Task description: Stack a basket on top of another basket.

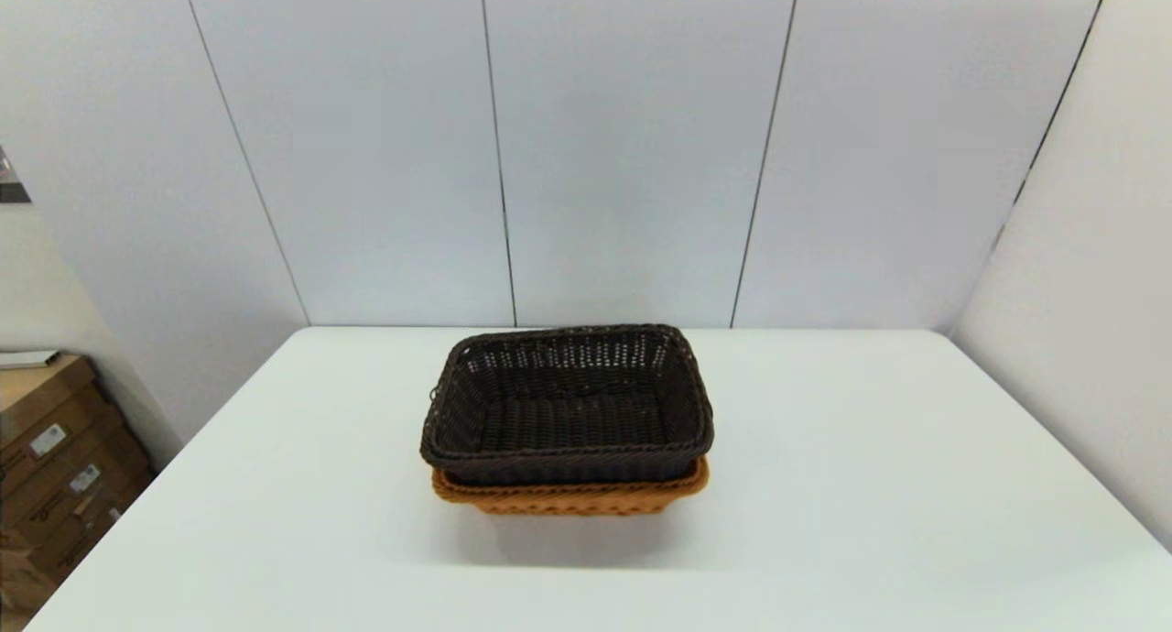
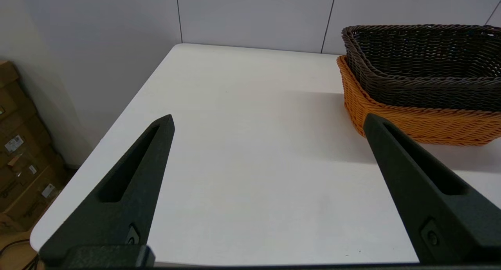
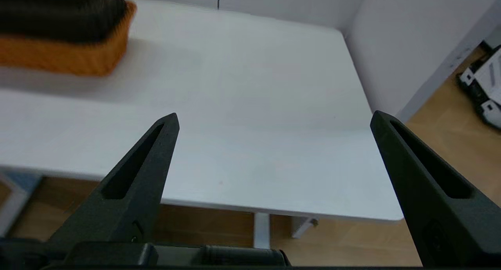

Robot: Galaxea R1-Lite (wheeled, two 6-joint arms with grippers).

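Now the dark brown basket (image 1: 568,403) sits nested in the orange-tan basket (image 1: 568,499); both hands spread, empty.

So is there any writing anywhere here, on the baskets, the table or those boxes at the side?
No text can be read.
Cardboard boxes: small white stickers, print too small to read.
Dark brown basket: no label.
Orange-tan basket beneath it: no label.
White table: no markings.
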